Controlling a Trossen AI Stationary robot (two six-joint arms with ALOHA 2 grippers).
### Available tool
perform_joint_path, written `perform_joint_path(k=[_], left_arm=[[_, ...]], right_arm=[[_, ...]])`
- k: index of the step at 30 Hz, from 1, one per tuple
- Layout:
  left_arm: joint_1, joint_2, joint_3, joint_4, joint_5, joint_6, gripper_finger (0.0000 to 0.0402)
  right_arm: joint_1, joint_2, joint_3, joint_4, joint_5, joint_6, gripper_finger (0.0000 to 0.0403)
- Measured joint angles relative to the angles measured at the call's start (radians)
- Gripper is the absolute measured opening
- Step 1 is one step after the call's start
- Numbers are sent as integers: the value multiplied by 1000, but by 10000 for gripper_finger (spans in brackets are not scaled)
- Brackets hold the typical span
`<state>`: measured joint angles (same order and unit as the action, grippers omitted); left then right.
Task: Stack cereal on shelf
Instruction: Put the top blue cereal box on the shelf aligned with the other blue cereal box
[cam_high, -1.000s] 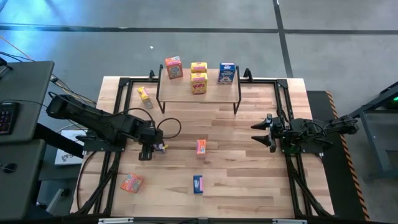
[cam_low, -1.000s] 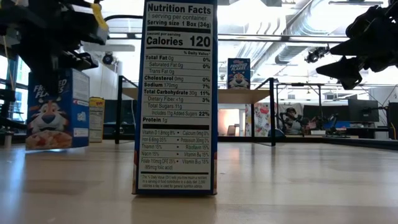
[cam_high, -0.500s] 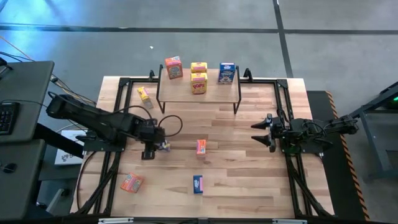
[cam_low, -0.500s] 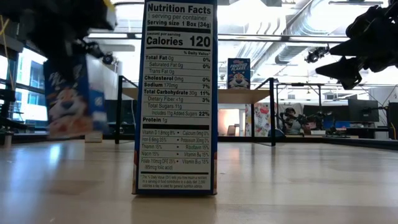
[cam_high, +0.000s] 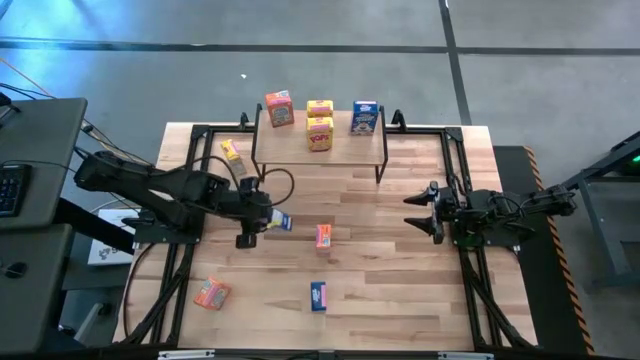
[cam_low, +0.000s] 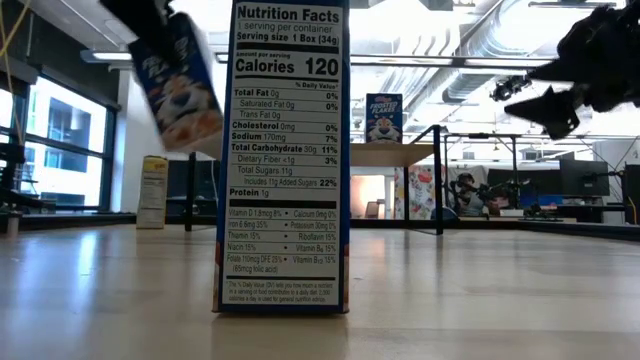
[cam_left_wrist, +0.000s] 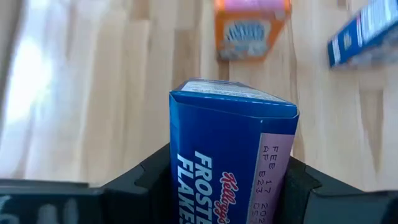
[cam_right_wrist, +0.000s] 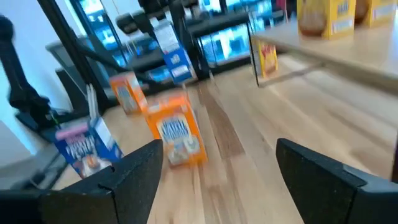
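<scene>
My left gripper (cam_high: 266, 220) is shut on a blue cereal box (cam_high: 281, 222), which hangs tilted above the table's left middle (cam_low: 180, 85). The shelf (cam_high: 345, 152) stands at the far edge. On its top stand an orange-red box (cam_high: 279, 108), two yellow boxes (cam_high: 320, 120) and a blue box (cam_high: 365, 118). On the table rest a yellow box (cam_high: 232, 152), two orange boxes (cam_high: 323, 235) (cam_high: 212, 292) and a blue box (cam_high: 319, 295). My right gripper (cam_high: 412, 212) waits open at the table's right side, touching nothing. My left gripper pinches the blue box between its two fingers (cam_left_wrist: 146, 180), on two opposite sides (cam_left_wrist: 186, 168) near the box's upper end. The fingers slant down from above and from the table's left. The box is lifted clear, tilted, its free end (cam_left_wrist: 233, 93) pointing away from the wrist.
Black frame rails (cam_high: 455, 170) run along the table's edges. The near blue box (cam_low: 285, 150) stands upright close to the low camera. Bare wood lies between the shelf legs and the loose boxes. A desk with a keyboard (cam_high: 10, 185) stands left of the table.
My left gripper has risen and moved toward the table's right with the blue box, tipping as it went. The box stood upright on the table a second ago. Now it is lifted clear and hangs tilted.
</scene>
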<state>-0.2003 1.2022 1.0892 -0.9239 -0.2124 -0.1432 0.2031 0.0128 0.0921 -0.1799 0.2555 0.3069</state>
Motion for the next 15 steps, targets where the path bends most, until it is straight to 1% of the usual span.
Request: perform_joint_path(k=[7, 15], left_arm=[[53, 0, 46, 0, -11, 68, 179], [105, 0, 48, 0, -11, 94, 179]], right_arm=[[0, 0, 0, 214, -22, -114, 305], [0, 0, 0, 391, -22, -229, 305]])
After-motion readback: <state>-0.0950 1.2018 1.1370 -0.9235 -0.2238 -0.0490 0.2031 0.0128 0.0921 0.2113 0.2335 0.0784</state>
